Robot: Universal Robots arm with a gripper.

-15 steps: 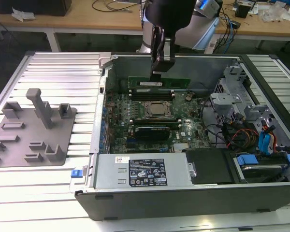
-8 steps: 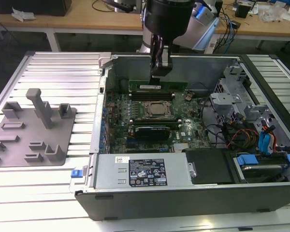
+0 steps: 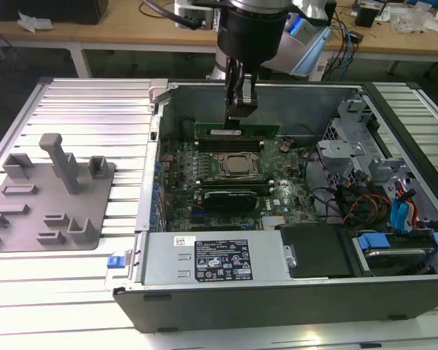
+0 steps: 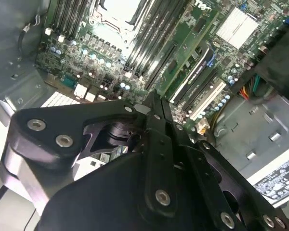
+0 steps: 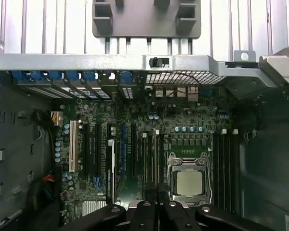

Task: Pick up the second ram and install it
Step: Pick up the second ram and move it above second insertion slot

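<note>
One black robot gripper (image 3: 238, 111), fingers pressed together, grips the top edge of a slim green memory stick (image 3: 255, 131) held in the air near the square silver processor (image 3: 237, 165). Seating has not begun; finishing calls for straight, even downward pressure.

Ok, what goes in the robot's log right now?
gripper: shut | spot: top edge of green memory stick | stick: held above slots near processor chip | contact: fingers on stick
</note>
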